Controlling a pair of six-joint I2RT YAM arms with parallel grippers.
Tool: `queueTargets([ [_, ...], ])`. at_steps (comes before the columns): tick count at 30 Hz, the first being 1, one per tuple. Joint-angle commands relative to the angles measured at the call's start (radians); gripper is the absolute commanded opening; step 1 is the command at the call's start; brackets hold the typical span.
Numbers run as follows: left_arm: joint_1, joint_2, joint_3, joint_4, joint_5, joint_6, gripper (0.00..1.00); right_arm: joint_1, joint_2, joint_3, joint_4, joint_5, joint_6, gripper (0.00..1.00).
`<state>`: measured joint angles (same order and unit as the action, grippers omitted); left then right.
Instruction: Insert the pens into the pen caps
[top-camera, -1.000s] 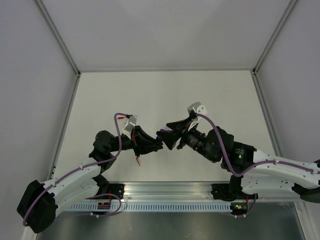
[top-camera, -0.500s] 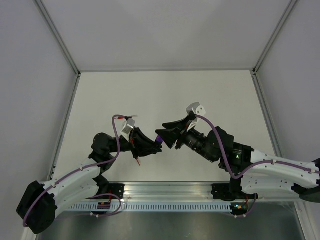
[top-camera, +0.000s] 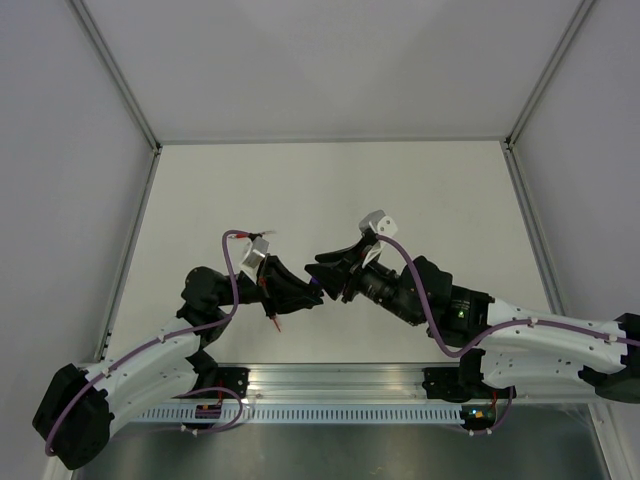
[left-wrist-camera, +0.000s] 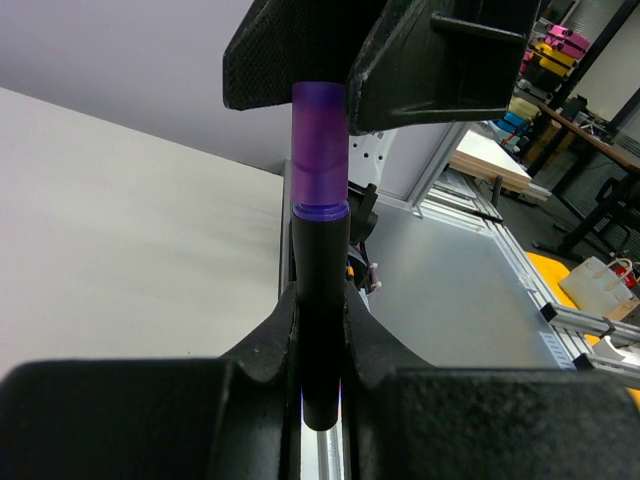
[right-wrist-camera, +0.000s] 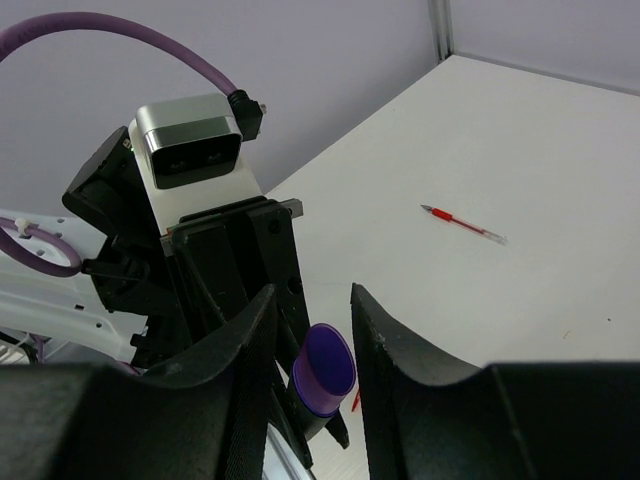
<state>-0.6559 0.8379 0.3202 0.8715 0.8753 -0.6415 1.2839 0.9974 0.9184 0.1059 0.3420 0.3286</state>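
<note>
My left gripper (top-camera: 303, 291) (left-wrist-camera: 320, 335) is shut on a thick pen (left-wrist-camera: 320, 270) whose barrel looks dark here. A stubby purple pen cap (left-wrist-camera: 320, 145) (right-wrist-camera: 326, 372) sits on the barrel's free end. The right gripper (top-camera: 326, 274) (right-wrist-camera: 312, 325) faces it tip to tip, open, with its fingers (left-wrist-camera: 440, 60) on either side of the purple cap and a gap showing beside the cap. A thin red pen (right-wrist-camera: 462, 224) lies on the white table. A small slim red piece (top-camera: 275, 322), maybe the red cap, lies under the left gripper.
Both arms meet above the near middle of the white table (top-camera: 400, 190). Grey walls with metal posts (top-camera: 115, 70) enclose it on three sides. A metal rail (top-camera: 340, 385) with the arm bases runs along the near edge.
The right gripper has moved left onto the purple cap's end and its jaws have narrowed around it. The left gripper has shifted slightly and still holds the pen.
</note>
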Motion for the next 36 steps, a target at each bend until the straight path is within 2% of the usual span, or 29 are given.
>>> queueTargets([
  [1,-0.001,-0.011,-0.001,0.069,0.031,-0.015,0.02,0.003,0.0,-0.013,0.064,-0.005,0.001,0.4],
  [6,0.001,-0.011,-0.001,0.072,0.031,-0.018,0.02,0.002,-0.002,-0.044,0.078,-0.012,0.01,0.34],
  [13,0.001,-0.008,-0.012,0.127,0.033,-0.058,0.02,0.002,0.003,-0.127,0.143,-0.049,0.036,0.11],
  [14,-0.001,-0.007,-0.013,0.138,0.031,-0.067,0.02,0.003,0.004,-0.133,0.141,-0.058,0.046,0.05],
  [16,-0.001,0.0,-0.013,0.165,0.027,-0.098,0.02,0.003,0.007,-0.148,0.147,-0.084,0.059,0.0],
  [24,-0.001,0.058,0.0,0.348,0.019,-0.271,0.02,0.003,-0.006,-0.263,0.252,-0.123,0.087,0.0],
  [30,0.001,0.096,0.062,0.276,0.031,-0.268,0.02,0.003,0.032,-0.259,0.219,-0.198,0.104,0.0],
  [36,0.001,0.096,0.092,0.213,-0.012,-0.253,0.02,0.002,-0.006,-0.314,0.187,-0.198,0.112,0.0],
])
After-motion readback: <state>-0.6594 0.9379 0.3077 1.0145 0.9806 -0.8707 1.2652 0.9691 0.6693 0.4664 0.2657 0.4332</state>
